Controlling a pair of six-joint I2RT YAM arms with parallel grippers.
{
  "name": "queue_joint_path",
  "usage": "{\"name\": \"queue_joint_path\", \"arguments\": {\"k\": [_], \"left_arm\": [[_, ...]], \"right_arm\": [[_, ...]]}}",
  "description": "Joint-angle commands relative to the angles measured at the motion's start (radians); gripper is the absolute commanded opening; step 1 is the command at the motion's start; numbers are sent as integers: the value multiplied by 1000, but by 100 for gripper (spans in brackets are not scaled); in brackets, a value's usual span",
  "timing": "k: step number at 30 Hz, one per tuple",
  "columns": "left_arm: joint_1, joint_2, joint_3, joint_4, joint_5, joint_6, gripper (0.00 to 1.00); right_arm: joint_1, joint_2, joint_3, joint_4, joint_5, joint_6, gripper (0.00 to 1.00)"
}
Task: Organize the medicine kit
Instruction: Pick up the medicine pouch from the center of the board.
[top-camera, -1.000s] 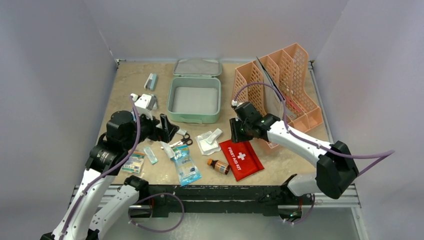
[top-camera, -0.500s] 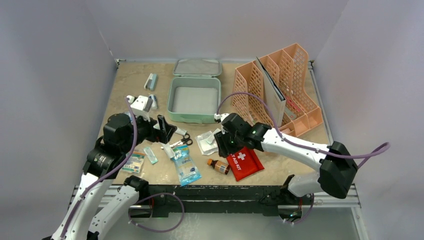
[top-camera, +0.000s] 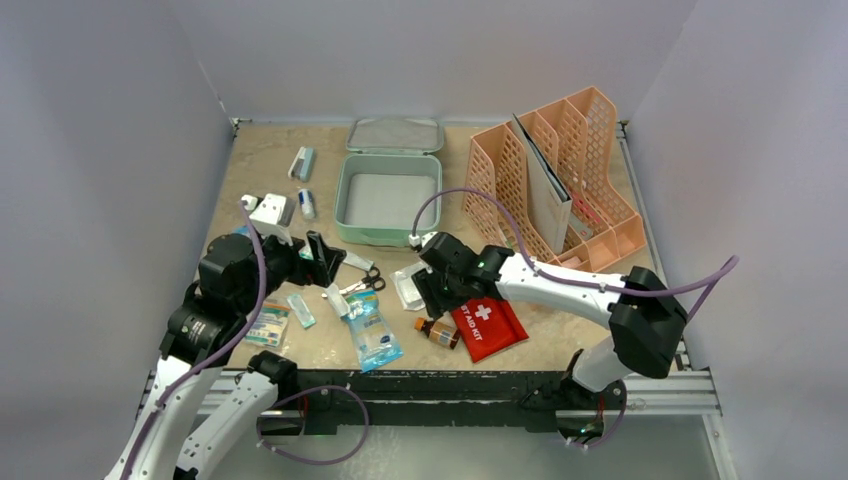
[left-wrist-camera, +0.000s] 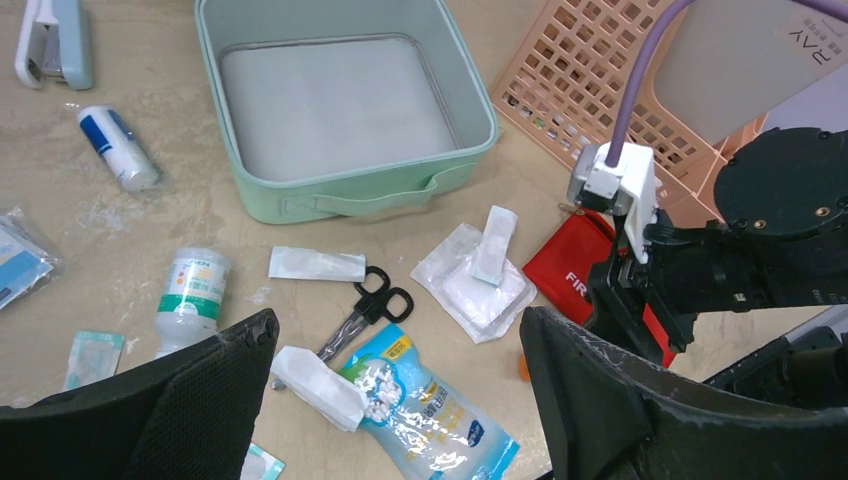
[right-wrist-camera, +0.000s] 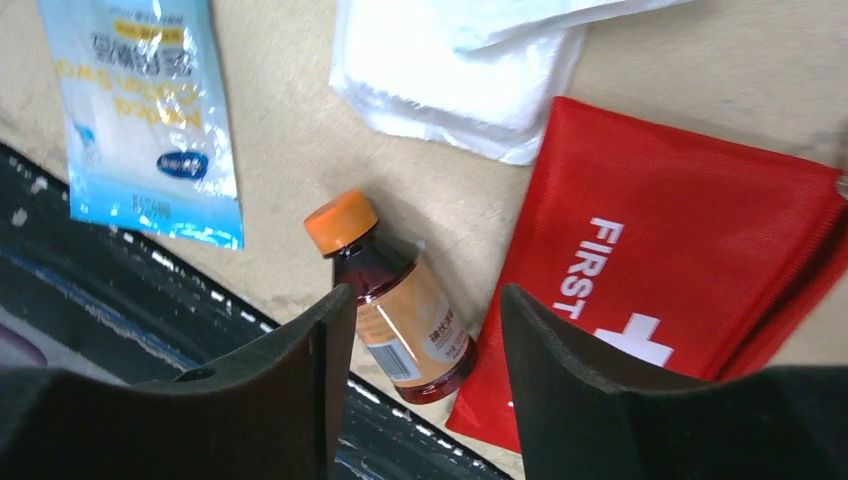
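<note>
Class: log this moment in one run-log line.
right claw: open, facing brown bottle | left claw: open, empty | medicine kit: open, empty

One medicine kit (left-wrist-camera: 340, 200), with one lid (top-camera: 395, 134) behind it. To the kit's right, one peach file rack (top-camera: 590, 130). In front of the kit on the desk:
- one red pouch (right-wrist-camera: 680, 230)
- one brown bottle (right-wrist-camera: 395, 300)
- one pair of scissors (left-wrist-camera: 365, 310)
- one blue cotton bag (left-wrist-camera: 425, 410)
- one white bottle (left-wrist-camera: 190, 295) with a green label
- three narrow white wrappers (left-wrist-camera: 315, 263)
- one stack of gauze packs (left-wrist-camera: 465, 295), number unclear

Left of the kit: one blue-and-white tube (left-wrist-camera: 118, 148) and one pale-blue and white stapler.
</note>
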Motion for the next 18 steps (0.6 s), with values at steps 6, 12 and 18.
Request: {"name": "queue_joint_path", "arguments": {"k": [6,12,18], "left_arm": [[-2,-18,-1,4,-31,-1,89],[-2,-27,-2,3,-24,1,89],[-2,-42,-2,5,-20,2,89]], "right_arm": [[-3,11,74,-190,344,123,57],[-35,32,31,-205,418,142,57],[-59,67,32,-232,523,151,53]]}}
